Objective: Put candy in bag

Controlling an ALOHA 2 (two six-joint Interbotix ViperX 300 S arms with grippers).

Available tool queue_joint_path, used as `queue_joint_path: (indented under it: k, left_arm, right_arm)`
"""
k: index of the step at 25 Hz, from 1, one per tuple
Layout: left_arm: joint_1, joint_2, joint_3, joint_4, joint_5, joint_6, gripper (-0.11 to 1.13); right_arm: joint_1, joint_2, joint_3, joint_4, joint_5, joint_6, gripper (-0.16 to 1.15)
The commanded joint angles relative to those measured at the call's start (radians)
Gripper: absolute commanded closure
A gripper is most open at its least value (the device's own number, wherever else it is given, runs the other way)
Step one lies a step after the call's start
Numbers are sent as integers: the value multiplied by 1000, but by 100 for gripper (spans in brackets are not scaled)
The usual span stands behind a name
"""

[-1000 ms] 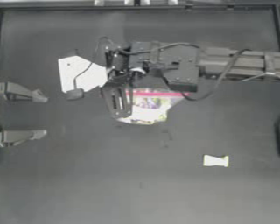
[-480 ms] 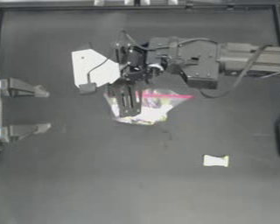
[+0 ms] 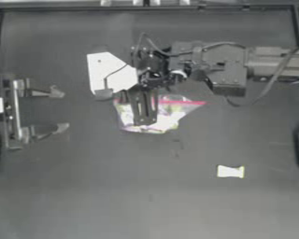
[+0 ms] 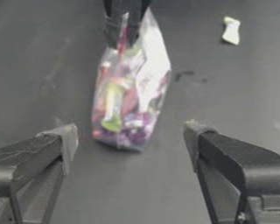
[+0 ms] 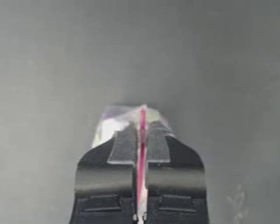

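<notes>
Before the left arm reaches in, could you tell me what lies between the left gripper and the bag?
Only bare dark table: in the left wrist view nothing sits between the open left gripper and the bag, which the right gripper holds.

the bag is clear and crinkly, with a pink-red strip along its mouth; through its skin show sweets in red, yellow-green and purple, plus a white patch. the candy is pale yellowish-white. the bench is a dark, matte grey-black. the right tool is black with grey pads, the pink strip running between them. the left tool is black too, with pale grey tips.
</notes>
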Motion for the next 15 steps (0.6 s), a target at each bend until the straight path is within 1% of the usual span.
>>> queue_joint_path:
  k: [1, 4, 8, 12, 15]
  left_arm:
    - [12, 92, -52, 6, -41, 14, 1]
    - [15, 178, -91, 6, -80, 43, 1]
    - [32, 268, -127, 6, -106, 67, 1]
    - [52, 318, -146, 6, -149, 71, 1]
    - [52, 344, -158, 6, -170, 71, 1]
  right_arm:
    - [-2, -52, 9, 5, -34, 3, 92]
    - [-2, -55, 17, 5, -41, 3, 92]
    - [-2, -55, 18, 5, -49, 3, 92]
    - [-2, -55, 21, 12, -52, 3, 92]
    - [-2, -55, 26, 15, -61, 2, 92]
